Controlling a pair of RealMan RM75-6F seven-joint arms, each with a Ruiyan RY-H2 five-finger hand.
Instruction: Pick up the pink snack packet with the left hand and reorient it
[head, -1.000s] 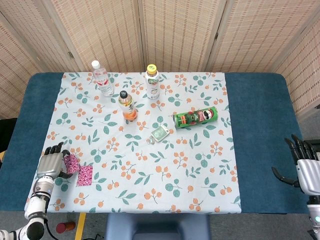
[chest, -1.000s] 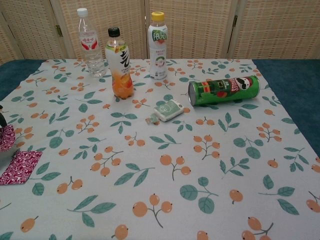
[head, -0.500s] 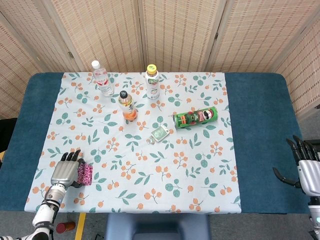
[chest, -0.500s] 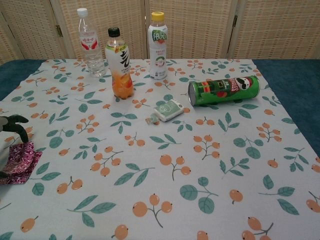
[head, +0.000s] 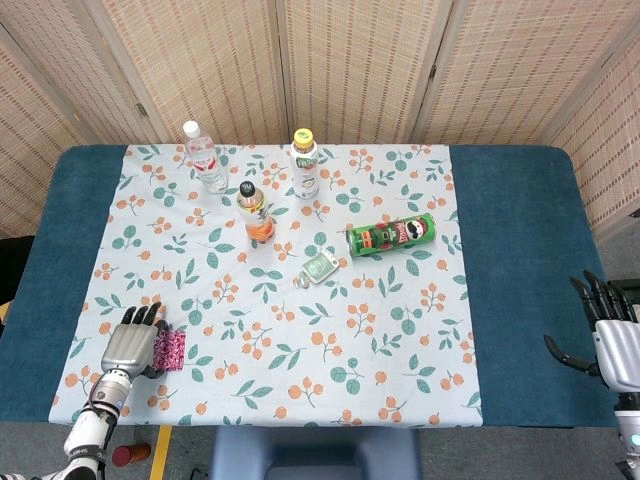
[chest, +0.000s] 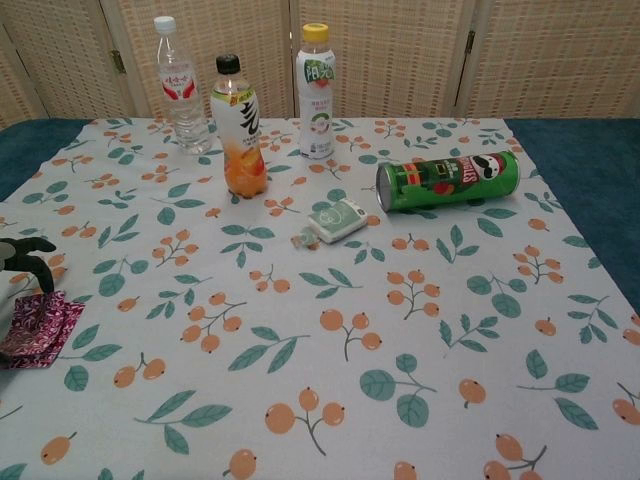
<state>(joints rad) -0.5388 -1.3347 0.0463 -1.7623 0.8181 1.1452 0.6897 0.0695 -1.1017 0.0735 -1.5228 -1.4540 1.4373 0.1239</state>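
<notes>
The pink snack packet (head: 170, 349) is at the near left of the floral cloth, tilted up on its left side. My left hand (head: 128, 345) lies against that side and grips the packet by its edge, fingers pointing away from me. In the chest view the packet (chest: 40, 327) shows at the left edge of the frame, with only dark fingertips (chest: 27, 253) of the hand visible above it. My right hand (head: 612, 335) hangs off the table's right side with its fingers spread, holding nothing.
On the cloth stand a clear water bottle (head: 204, 156), an orange drink bottle (head: 255, 212) and a white-green bottle (head: 305, 164). A green chips can (head: 392, 235) lies on its side, with a small green pack (head: 320, 267) next to it. The blue table edge (head: 30, 380) runs just left of my hand.
My left hand moved right and toward the near edge with the packet. The packet went from beside a flat pink square to over it. The right hand stayed still.
</notes>
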